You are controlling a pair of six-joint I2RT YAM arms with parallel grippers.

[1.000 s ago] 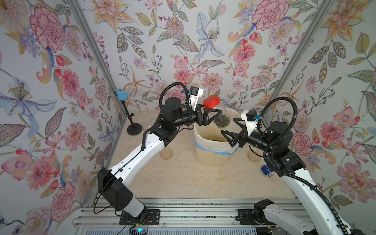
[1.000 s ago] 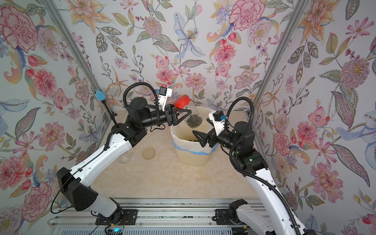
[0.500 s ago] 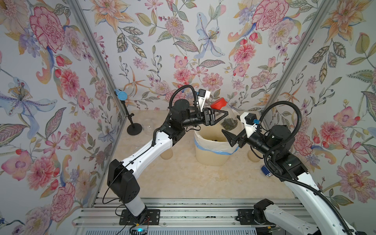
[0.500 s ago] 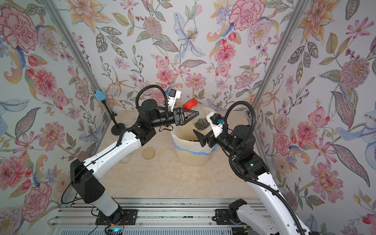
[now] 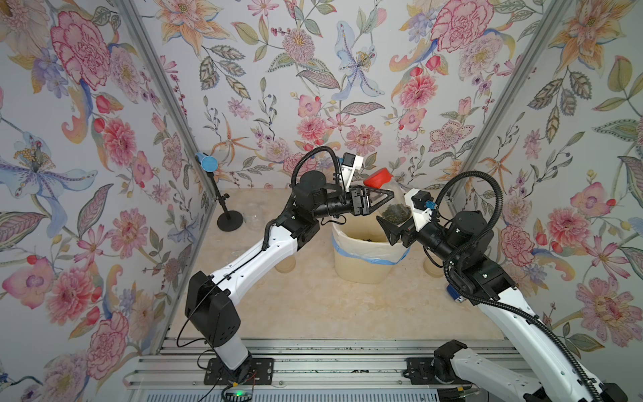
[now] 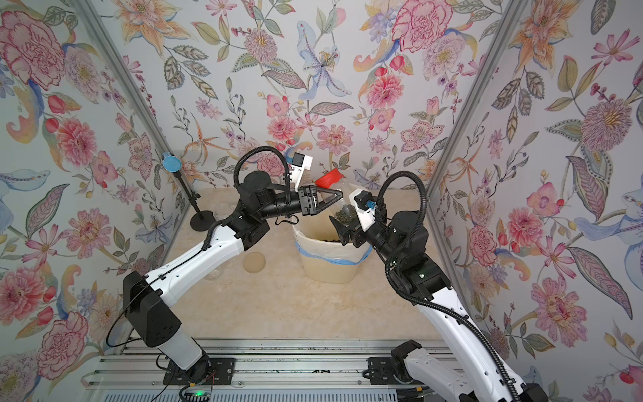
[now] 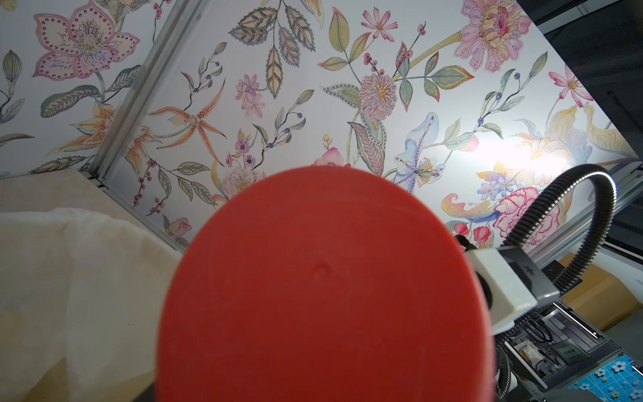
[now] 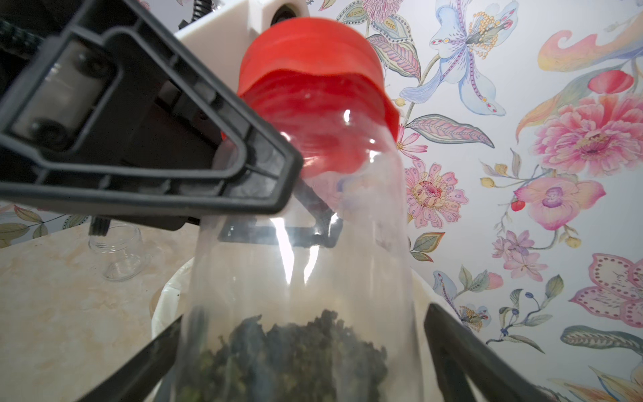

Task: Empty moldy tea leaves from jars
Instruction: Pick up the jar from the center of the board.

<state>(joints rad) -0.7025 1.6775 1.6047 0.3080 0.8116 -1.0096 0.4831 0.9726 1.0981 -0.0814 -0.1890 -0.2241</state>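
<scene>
Red-capped jar [image 8: 365, 226], tea leaves [image 8: 285, 351] inside: my left gripper [image 5: 389, 193] clamped on it; right gripper [image 8: 305, 313] spread wide, astride its bottom.

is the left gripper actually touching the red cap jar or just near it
Touching. The right wrist view shows the left gripper clamped on the jar just below its red cap, one finger in front, the other seen through the glass.

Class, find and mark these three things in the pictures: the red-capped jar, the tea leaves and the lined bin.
red-capped jar [image 8: 365, 261]: right wrist view, on its clear wall.
tea leaves [image 8: 288, 355]: right wrist view, middle of the heap.
bin [image 5: 362, 271]: in a top view, outer wall below the blue band.
</scene>
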